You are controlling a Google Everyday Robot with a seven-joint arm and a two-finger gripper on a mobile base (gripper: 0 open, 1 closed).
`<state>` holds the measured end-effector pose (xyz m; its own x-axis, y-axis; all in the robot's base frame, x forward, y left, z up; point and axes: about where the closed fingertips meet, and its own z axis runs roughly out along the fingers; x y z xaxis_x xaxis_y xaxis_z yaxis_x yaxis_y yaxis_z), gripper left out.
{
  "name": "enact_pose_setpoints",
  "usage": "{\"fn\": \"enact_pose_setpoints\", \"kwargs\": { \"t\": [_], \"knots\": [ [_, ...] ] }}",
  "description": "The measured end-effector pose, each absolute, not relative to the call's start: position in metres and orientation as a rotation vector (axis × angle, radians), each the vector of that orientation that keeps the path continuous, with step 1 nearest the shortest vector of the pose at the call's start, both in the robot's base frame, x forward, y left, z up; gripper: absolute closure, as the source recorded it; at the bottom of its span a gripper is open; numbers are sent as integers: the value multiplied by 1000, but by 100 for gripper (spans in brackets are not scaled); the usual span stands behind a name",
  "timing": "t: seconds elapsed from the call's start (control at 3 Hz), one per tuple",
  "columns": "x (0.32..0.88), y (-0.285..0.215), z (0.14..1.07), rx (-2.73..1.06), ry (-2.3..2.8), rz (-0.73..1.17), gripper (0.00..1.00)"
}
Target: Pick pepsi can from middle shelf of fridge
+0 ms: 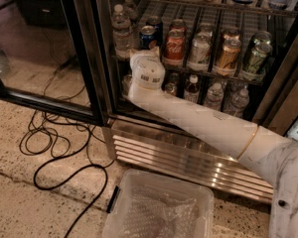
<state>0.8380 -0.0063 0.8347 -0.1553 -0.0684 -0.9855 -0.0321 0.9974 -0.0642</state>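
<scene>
- The pepsi can [148, 36] stands upright on the middle shelf [208, 72] of the fridge [89, 58], its long axis vertical and its silver top up.
- It sits at the front of its lane, between a water bottle [120, 28] on one side and a red Coca-Cola can [174, 46] on the other.
- The gripper [144, 53] reaches into the fridge just below and in front of the pepsi can, mostly hidden behind the white wrist [147, 72]. Whether it is open or closed cannot be told.
- A clear plastic bin [159, 207] sits on the floor below.
</scene>
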Motion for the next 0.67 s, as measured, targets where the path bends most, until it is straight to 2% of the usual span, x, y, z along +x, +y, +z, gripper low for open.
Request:
{"fn": "enact_pose_setpoints", "kwargs": {
  "t": [0.67],
  "knots": [
    [874, -17, 835, -83, 1702, -53, 37]
  ]
}}
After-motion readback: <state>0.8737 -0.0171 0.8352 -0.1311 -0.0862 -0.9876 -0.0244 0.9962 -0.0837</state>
